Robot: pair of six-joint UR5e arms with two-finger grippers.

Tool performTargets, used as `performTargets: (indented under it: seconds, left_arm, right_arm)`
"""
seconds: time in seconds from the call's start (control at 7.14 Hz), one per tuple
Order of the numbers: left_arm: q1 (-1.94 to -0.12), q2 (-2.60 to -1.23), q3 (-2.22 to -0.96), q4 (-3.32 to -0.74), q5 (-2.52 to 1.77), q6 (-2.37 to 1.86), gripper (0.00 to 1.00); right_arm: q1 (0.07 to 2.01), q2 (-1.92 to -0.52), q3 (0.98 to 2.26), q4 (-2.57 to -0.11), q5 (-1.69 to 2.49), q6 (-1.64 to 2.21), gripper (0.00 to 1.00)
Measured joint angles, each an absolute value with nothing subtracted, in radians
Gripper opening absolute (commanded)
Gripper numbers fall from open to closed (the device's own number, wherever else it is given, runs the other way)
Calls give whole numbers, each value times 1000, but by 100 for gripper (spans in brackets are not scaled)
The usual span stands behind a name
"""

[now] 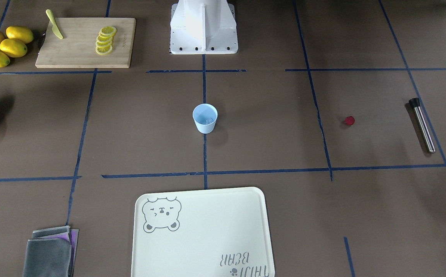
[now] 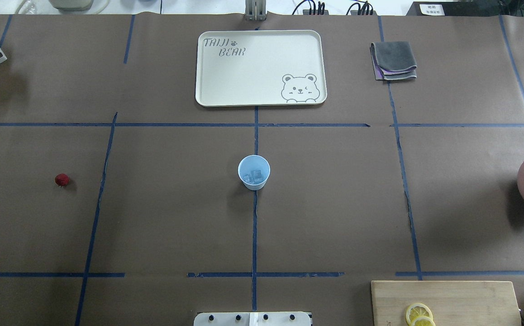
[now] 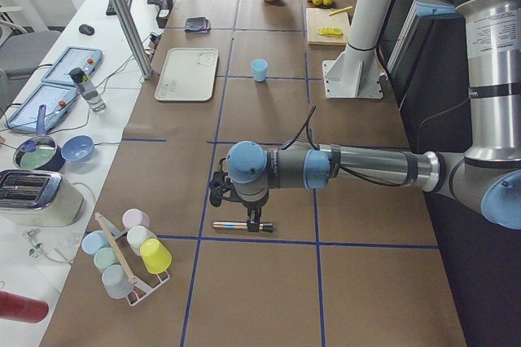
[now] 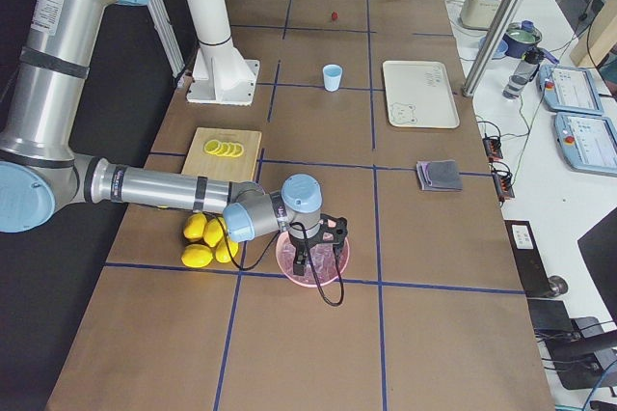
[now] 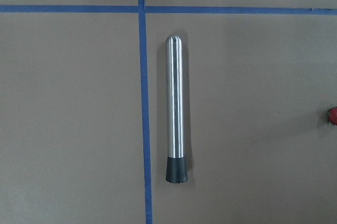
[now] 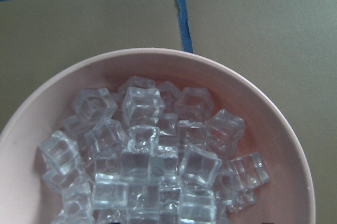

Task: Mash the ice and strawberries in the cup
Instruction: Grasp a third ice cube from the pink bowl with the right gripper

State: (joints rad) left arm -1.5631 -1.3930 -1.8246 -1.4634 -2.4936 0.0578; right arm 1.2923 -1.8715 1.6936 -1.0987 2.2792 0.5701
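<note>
The table (image 2: 171, 226) is brown, with blue tape lines (image 2: 254, 226) that make big squares. A long white desk (image 3: 114, 119) with a toaster (image 3: 28, 196) runs along the side away from the robot. At the left end a shiny metal stick (image 5: 175, 108) lies flat, and the left claw (image 3: 254, 218) hangs right over it. I cannot tell if its fingers are apart or pinched together. The strawberry (image 2: 62, 179) sits on the table near the stick, close to that claw. In the middle stands the blue cup (image 2: 254, 172) with a few bits of ice (image 2: 255, 176) inside, far from both claws. Past it lies a white bear tray (image 2: 253, 77). At the right end the right claw (image 4: 307, 259) hangs over a pink bowl (image 4: 333, 276) full of more ice. Its fingers are wide apart.
</note>
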Motion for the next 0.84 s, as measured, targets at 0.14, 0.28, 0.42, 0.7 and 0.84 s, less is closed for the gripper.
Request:
performTargets:
  seconds: [0.14,0.28,0.42,0.7,0.84]
  left_arm:
    - [-1563,-1393,-1825,-1463,-2494,58,100]
    - [-1563,-1393,-1825,-1463,-2494,58,100]
    - [-1563,-1393,-1825,-1463,-2494,58,100]
    - [-1563,-1393,-1825,-1463,-2493,58,100]
    - [-1563,-1393,-1825,-1463,-2493,58,100]
  right_arm:
    - [1291,-1868,1681,-1094,2279,578,90]
    - [1291,-1863,1672,-1093,2278,581,90]
    - [1289,-1855,1662,-1093,2278,581,85]
    - [1288,-1842,1640,-1092,2278,582,50]
    - [1287,-1840,1634,-1092,2279,583,32]
